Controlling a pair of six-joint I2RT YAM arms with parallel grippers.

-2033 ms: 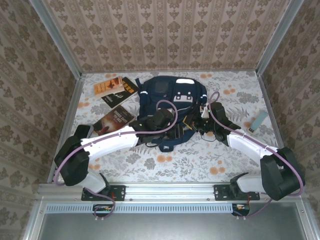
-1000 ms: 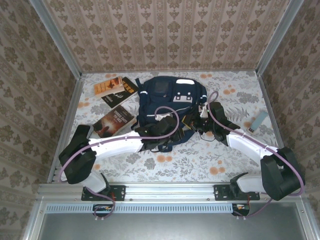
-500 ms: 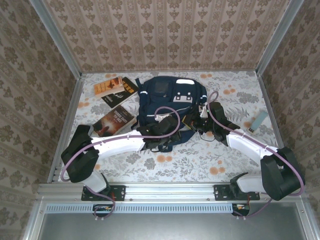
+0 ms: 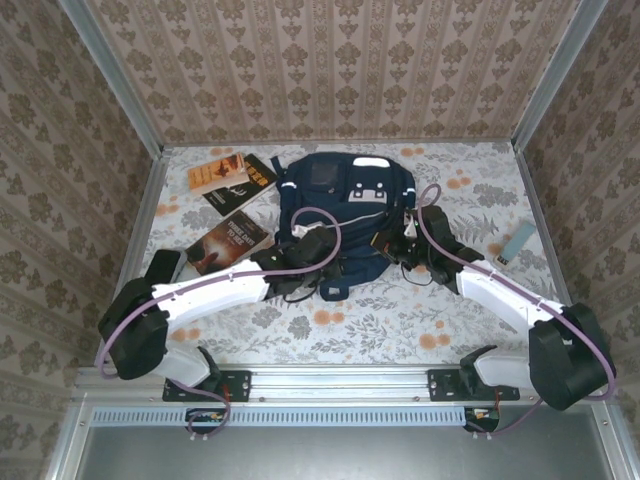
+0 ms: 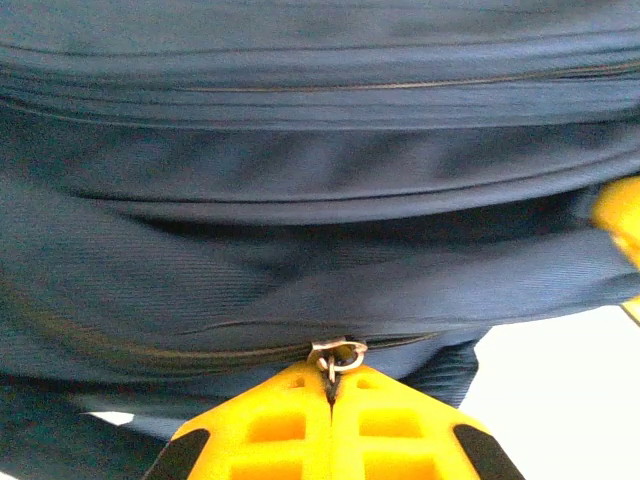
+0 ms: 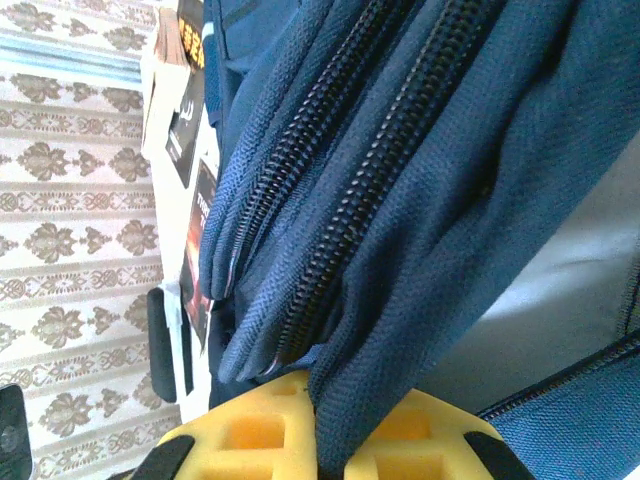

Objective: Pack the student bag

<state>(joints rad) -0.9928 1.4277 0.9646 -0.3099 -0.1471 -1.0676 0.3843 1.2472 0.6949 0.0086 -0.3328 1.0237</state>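
Observation:
The student bag [image 4: 345, 200], a navy backpack with grey-white front patches, lies flat in the middle of the table. My left gripper [image 4: 298, 256] is at its near left edge. In the left wrist view the yellow fingers [image 5: 270, 430] are closed together on the small metal zipper pull [image 5: 337, 356] of a dark zip line across the bag [image 5: 300, 180]. My right gripper [image 4: 397, 246] is at the bag's near right edge. There its jaws [image 6: 322, 435] are shut on a fold of navy fabric [image 6: 420, 250] beside two black zips.
Three books lie left of the bag: an orange one [image 4: 214, 172], a black one [image 4: 247, 185] and a dark one [image 4: 226, 240]. A black flat object [image 4: 160, 268] sits near the left arm. A light blue item [image 4: 517, 240] lies at the right. Patterned walls enclose the table.
My left gripper has slid left along the bag's near edge, and the left arm has drawn back toward the left. The right gripper has barely moved.

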